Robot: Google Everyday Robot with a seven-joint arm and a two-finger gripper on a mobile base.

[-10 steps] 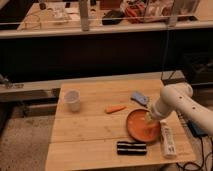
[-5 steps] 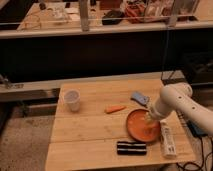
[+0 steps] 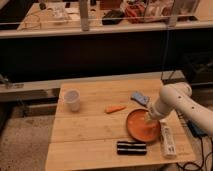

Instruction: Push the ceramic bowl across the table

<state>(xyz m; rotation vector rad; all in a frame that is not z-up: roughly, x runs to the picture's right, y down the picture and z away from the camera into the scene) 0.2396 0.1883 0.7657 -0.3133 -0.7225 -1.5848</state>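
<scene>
Ceramic bowl sits on the right half of the table, between an orange carrot-like piece and a black block, exactly where it lay half a second earlier. The gripper remains low at the bowl's right inner edge; its grip state cannot be told.

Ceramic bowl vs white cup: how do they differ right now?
The ceramic bowl is orange, wide and shallow; the white cup is narrow and taller-sided. The bowl sits on the table's right side, the cup at its left rear. The gripper is over the bowl's right part; the cup stands alone. Both are upright.
</scene>
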